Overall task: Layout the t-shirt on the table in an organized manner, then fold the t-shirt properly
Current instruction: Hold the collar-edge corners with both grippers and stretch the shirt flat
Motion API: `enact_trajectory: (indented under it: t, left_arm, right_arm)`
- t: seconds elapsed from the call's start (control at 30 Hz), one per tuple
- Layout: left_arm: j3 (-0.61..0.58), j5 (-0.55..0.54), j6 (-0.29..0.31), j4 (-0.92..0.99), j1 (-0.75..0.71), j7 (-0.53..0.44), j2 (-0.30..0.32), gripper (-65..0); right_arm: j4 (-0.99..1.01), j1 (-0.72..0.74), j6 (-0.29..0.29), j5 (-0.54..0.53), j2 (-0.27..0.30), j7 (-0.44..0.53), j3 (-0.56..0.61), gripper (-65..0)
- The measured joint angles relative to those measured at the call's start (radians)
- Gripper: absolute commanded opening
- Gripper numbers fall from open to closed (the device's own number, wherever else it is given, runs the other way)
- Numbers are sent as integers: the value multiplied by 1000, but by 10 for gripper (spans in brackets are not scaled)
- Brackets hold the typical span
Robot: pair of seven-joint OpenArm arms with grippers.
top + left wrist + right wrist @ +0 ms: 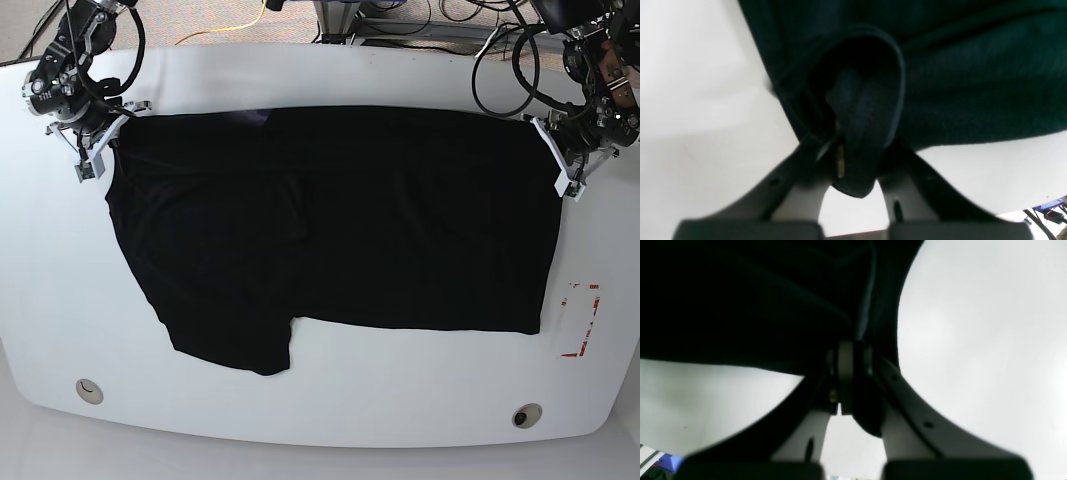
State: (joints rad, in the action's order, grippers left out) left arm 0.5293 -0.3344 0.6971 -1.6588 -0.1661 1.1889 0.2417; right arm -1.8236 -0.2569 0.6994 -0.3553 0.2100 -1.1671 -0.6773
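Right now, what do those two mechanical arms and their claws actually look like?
Both arms are black and knobbly, draped in looping black cables. The left gripper and the right gripper end in slim white fingers. Up close, each claw has two curved, light grey fingers with darker outer edges, small round holes and a black block at the base. The left one shows a small brass-coloured pin.

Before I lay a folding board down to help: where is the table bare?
Bare: the table's near strip below the t-shirt, and its left side beside the sleeve. Right edge has red tape marks. Crowded: far corners, where the left gripper and right gripper pinch cloth.
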Motion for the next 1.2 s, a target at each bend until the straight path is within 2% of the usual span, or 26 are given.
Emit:
enact_trajectory:
  t: [0.2, 0.4, 0.53, 0.8, 1.2]
  left_arm:
    - [6, 0, 0, -32, 0, 0, 3, -650]
    - [44, -23, 3, -63, -3, -1, 50, -650]
    - [77, -17, 3, -64, -3, 0, 58, -650]
    - [86, -35, 5, -64, -4, -1, 86, -650]
    - [87, -36, 8, -64, -48, -4, 82, -650]
  right_arm:
    - [-6, -21, 0, -6, 1, 3, -5, -650]
    - [-82, -68, 0, -8, 0, -5, -6, -650]
    - [-113, -85, 2, -15, -15, 7, -7, -650]
    - [-122, -112, 8, -26, -35, 3, -68, -650]
    - [-122, -188, 8, -33, -47, 3, -94, -650]
